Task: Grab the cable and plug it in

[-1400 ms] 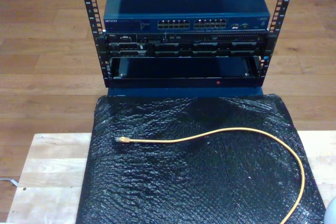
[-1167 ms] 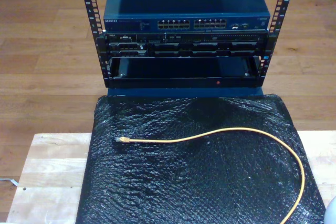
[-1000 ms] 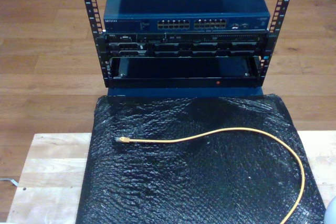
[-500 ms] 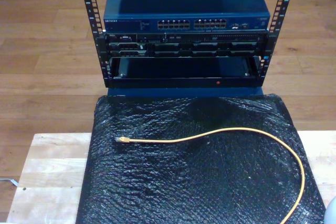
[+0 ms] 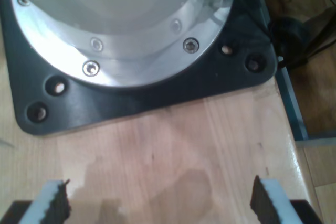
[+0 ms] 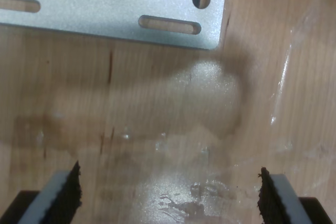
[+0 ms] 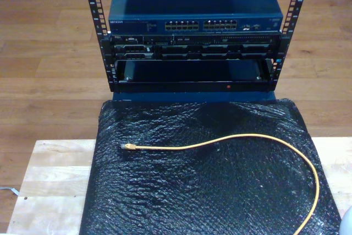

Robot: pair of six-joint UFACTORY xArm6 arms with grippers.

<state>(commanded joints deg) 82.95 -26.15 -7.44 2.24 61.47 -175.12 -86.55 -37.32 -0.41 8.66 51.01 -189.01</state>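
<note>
1. The cable (image 7: 231, 138), thin and yellow-orange, lies loose on a black textured mat (image 7: 209, 191). Its small clear plug (image 7: 126, 146) rests toward the exterior view's left, with nothing holding it.
2. From the plug the cable runs toward the exterior view's right, rises slightly, then curves round and returns to the near edge at the exterior view's lower right.
3. The mat covers the middle of a pale wooden counter (image 7: 49, 185); bare wood shows on both sides of it in the exterior view.
4. Beyond the far edge of the mat stands an open equipment rack (image 7: 99, 31) on a wooden floor. A blue network switch (image 7: 195, 4) sits at its top, with two rows of ports (image 7: 201, 25) facing the counter. Darker units are mounted below it, above an empty bay.
5. My first hand (image 5: 160, 205) has its jaws wide apart, holding nothing. It hangs over bare counter wood, near a black base plate (image 5: 157, 95) carrying a round silver flange (image 5: 136, 51).
6. My second hand (image 6: 169, 198) also has its jaws wide apart and holds nothing. It hangs over glossy counter wood, near a slotted grey metal plate (image 6: 105, 3).
</note>
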